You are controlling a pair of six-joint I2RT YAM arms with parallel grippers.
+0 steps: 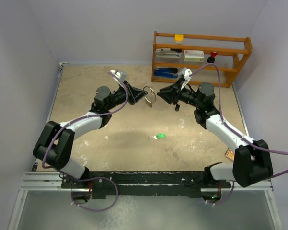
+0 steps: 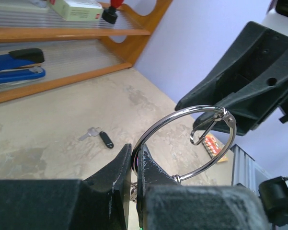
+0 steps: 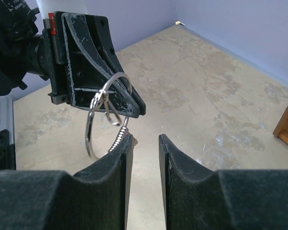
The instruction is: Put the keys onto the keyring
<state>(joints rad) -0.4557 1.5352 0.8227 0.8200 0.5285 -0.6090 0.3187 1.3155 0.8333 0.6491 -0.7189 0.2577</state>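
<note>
Nearest the arm bases, at about 6 o'clock from the two tools, the green-headed key (image 1: 158, 136) lies flat and alone on the tabletop (image 1: 110, 143), well apart from both arms.

Farther in, the tools meet nose to nose above the middle of the tabletop. The left tool (image 1: 140, 95) points toward 3 o'clock with its jaws pressed together on the wire of the keyring (image 2: 201, 107), which stands out from its tip in the air, between the two tools. A small oval loop (image 2: 203, 129) hangs on the ring at its far side. The right tool (image 3: 145, 143) points toward 9 o'clock with its jaws partly apart and nothing in the gap between them. In the right wrist view a ribbed, chain-like silver piece hanging from the ring sits close against the tip of one finger; whether it touches cannot be told.

At about 4 o'clock from the ring, under the right tool, the black-headed key (image 2: 105, 139) lies on the tabletop with a small silver key (image 2: 88, 134) just beside it.

Farthest, at 1 o'clock against the back wall, stands a wooden shelf (image 1: 201, 38) carrying a blue stapler (image 1: 165, 73).
</note>
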